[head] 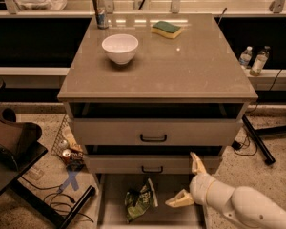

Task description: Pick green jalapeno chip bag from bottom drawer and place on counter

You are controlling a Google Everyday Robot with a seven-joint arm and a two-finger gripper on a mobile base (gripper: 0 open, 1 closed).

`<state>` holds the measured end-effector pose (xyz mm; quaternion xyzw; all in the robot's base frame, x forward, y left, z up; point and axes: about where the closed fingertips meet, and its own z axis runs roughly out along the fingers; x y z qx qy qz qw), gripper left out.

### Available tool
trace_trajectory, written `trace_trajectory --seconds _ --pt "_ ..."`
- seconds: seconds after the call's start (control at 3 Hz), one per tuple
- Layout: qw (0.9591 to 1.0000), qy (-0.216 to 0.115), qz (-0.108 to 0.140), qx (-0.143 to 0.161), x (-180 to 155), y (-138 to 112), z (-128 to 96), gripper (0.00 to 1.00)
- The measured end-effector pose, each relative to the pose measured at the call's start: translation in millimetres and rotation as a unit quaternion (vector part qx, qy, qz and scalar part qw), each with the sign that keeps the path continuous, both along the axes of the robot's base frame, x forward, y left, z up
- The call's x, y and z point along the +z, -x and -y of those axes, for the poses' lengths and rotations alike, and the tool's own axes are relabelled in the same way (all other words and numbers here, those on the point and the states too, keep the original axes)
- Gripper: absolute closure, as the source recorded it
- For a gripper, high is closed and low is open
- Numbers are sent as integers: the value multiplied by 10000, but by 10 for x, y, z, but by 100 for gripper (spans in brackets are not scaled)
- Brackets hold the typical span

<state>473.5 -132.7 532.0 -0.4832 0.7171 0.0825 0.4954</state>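
1. In the one camera view, the broad flat grey-beige bench (190, 75) is standing in the middle of the room. It is carrying a round white bowl (119, 47), a flat green-and-yellow sponge (166, 29) and a slim metal drink can (100, 10) towards its far edge.
2. Under the top, two grey-beige drawers with black handles are sitting one above the other, the upper drawer (109, 131) and the middle drawer (114, 164).
3. The shallow, flat-floored grey-beige bottom drawer (113, 191) is gaping widest, running down to the lower edge of the view.
4. The crumpled glossy green foil chip bag (139, 202) is lying on that drawer's floor, a little left of its centre.
5. The robot's cream two-finger hand (188, 181) is hanging over the right part of the bottom drawer, near the bag but apart from it, on a thick white arm (243, 206) coming in from the lower right.
6. The hand is released and gripping nothing: one finger is pointing up at the middle drawer's front, the other is pointing left towards the bag.
7. Two clear plastic bottles (252, 60) are standing on a ledge to the right of the bench.
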Motion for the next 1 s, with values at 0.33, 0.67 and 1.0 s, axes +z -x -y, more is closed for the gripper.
trace_trajectory --seconds 0.33,0.67,1.0 --pt "9990 -316 -299 82 -800 82 -91 0" --pt "9950 -580 -816 13 -1517 255 -240 0" --pt "9949 -589 -818 16 -1519 258 -247 0"
